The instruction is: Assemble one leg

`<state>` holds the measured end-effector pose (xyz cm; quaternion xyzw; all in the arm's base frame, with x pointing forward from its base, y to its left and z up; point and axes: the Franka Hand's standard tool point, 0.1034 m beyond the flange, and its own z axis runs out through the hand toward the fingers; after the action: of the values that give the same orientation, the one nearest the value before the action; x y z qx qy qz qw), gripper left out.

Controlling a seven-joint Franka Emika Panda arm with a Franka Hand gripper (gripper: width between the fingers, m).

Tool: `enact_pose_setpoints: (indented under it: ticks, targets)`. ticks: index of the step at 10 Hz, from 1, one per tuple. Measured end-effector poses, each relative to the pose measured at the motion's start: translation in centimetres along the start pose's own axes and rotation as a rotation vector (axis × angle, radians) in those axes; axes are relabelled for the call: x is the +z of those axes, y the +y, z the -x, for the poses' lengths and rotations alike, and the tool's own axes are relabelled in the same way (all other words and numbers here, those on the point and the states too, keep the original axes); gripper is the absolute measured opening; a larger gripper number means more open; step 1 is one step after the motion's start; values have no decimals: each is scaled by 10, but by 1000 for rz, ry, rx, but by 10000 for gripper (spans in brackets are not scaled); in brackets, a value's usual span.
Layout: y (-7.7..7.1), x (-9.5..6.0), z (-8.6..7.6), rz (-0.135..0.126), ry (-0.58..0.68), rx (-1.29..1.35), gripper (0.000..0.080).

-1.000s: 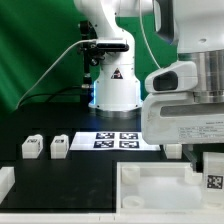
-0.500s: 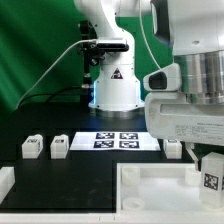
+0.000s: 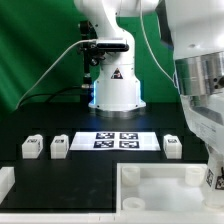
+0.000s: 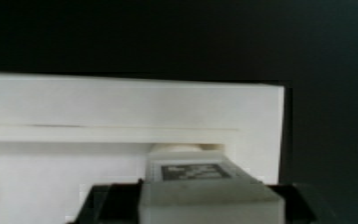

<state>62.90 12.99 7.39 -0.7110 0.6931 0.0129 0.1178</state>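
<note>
Down in the wrist view, the leg [image 4: 194,172] sits between the two dark jaws, its black-and-white tag facing the camera; the jaws are closed on it, one at each side. Behind it lies the white tray-like frame [image 4: 123,110], with a raised ledge running across.

In the exterior view the arm [image 3: 205,80] fills the exterior view's right, close to the camera, and the held leg [image 3: 214,178] shows only partly at that edge, over the frame's [image 3: 150,188] near corner. Whether it touches the frame cannot be told.

On the black tabletop [image 3: 100,165], two more legs [image 3: 32,147] [image 3: 58,146] lie side by side at the exterior view's left. The marker board [image 3: 110,140] lies just beside them, and a third loose leg [image 3: 172,146] lies at the board's other end.
</note>
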Motion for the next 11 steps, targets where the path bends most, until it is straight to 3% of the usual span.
enact_pose_setpoints:
  ticks: [2, 3, 4, 5, 7, 10, 11]
  targets:
    - [1, 0, 0, 2, -1, -44, 310]
    - [1, 0, 0, 2, -1, -90, 508]
    - [2, 1, -1, 14, -2, -163, 508]
    - [5, 1, -3, 37, -8, -268, 622]
    - [3, -2, -5, 65, -2, -617, 647]
    - [4, -1, -6, 68, -10, -921, 649]
    - [5, -1, -8, 89, -7, -1053, 649]
